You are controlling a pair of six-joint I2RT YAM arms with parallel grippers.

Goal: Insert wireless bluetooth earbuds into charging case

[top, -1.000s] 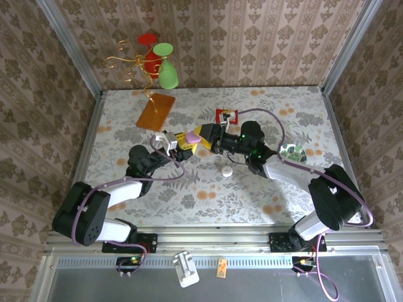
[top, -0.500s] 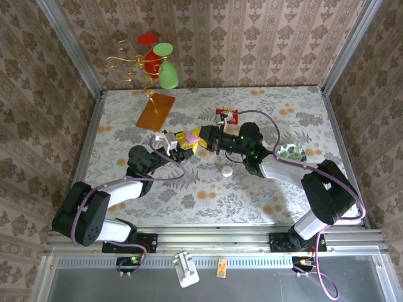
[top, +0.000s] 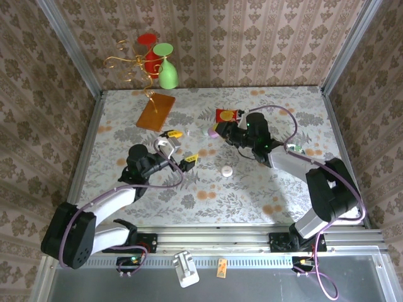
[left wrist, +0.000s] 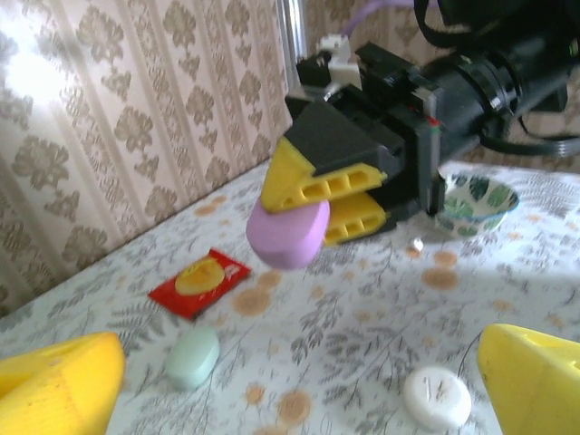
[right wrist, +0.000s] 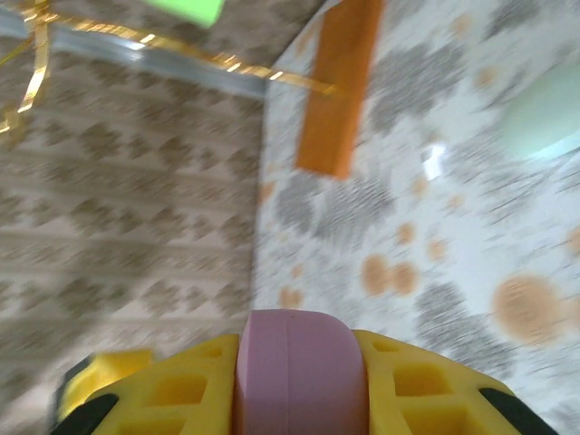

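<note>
A lilac oval charging case [left wrist: 288,233] hangs above the table, pinched between the yellow fingers [left wrist: 319,178] of my right gripper [top: 216,132]; in the right wrist view the case [right wrist: 299,372] sits tight between both pads. My left gripper [top: 180,146] stands wide open near the table's middle, nothing between its fingers [left wrist: 63,388], and faces the held case from a short way off. A tiny pale speck [left wrist: 416,243] that looks like an earbud lies in front of the bowl. A mint case [left wrist: 192,356] and a white round case [top: 226,170] lie on the table.
A red packet [top: 225,115] lies behind the right gripper, and a leaf-patterned bowl [top: 293,151] sits under the right arm. An orange card [top: 155,111] and a gold wire stand with red and green pieces [top: 157,60] occupy the back left.
My left gripper let go of the lilac case, opened wide and drew back towards me. My right gripper closed on the case and carried it back and to the right.
</note>
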